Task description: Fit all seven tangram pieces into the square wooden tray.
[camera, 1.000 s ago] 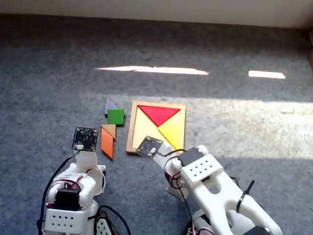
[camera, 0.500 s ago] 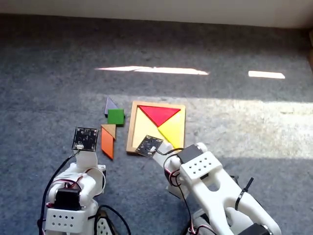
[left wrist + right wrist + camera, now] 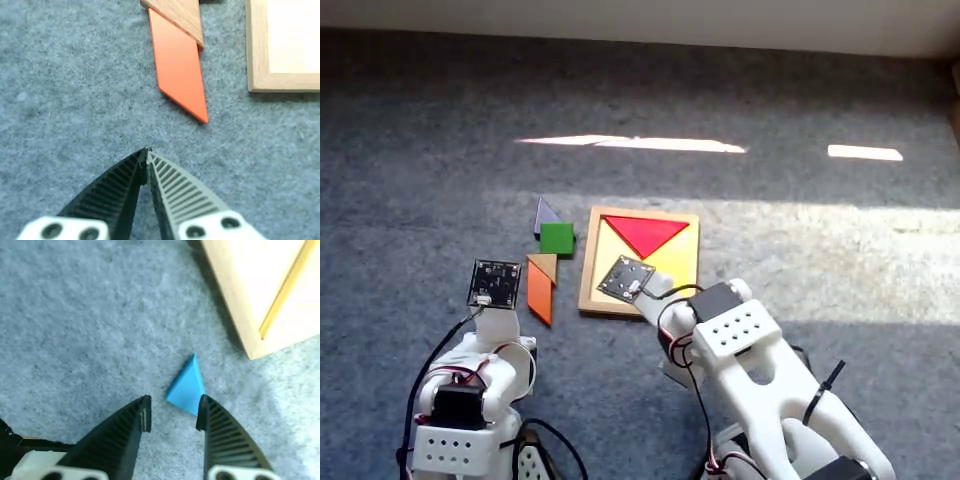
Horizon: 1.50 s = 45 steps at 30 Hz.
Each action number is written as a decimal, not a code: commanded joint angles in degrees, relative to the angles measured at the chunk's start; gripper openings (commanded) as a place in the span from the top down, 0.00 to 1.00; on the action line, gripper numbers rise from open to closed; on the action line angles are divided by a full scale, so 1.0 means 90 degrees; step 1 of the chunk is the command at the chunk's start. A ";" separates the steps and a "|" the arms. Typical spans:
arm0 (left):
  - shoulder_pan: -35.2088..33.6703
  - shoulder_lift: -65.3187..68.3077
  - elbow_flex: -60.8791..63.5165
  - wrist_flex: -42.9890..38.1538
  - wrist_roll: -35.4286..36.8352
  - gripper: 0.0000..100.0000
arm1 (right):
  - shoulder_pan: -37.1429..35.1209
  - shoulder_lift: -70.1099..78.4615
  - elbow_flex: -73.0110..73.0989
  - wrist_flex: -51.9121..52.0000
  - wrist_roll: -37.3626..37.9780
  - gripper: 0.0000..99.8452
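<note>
Left fingers (image 3: 125, 185): clenched; you see the orange piece (image 3: 179, 70) ahead.
Right fingers (image 3: 125, 430): released; blue triangle (image 3: 187, 385) just beyond the tips.

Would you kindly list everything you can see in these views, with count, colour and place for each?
wooden tray: 1, pale wood, mid-table
red triangle: 1, red, in the tray's far part
yellow triangle: 1, yellow, in the tray, nearer than the red one
purple triangle: 1, purple, on the table on the tray's left-arm side
green square: 1, green, next to the purple triangle
tan triangle: 1, wood-coloured, nearer than the square
orange parallelogram: 1, orange, against the tan triangle
blue triangle: 1, blue, off a tray corner
table: 1, grey, carpet-like
left gripper: 1, shut, near the parallelogram
right gripper: 1, open, at the blue triangle
</note>
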 commanded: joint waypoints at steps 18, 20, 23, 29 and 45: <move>0.0044 -0.0200 0.0122 0.0029 -0.0059 0.99 | 0.0122 0.0015 0.1724 -0.2027 0.0098 0.95; 0.0044 -0.0200 0.0122 0.0029 -0.0059 0.99 | 0.0122 0.0015 0.1714 -0.2027 0.0098 0.99; 0.0044 -0.0200 0.0122 0.0029 -0.0059 0.99 | 0.0230 -0.0054 0.1714 -0.1978 0.0078 0.99; 0.0044 -0.0200 0.0122 0.0029 -0.0059 0.99 | 0.0659 -0.0249 0.0611 -0.0845 0.0068 0.99; 0.0044 -0.0200 0.0122 0.0029 -0.0059 0.99 | -0.0103 0.0132 -0.2359 -0.0376 -0.0752 0.99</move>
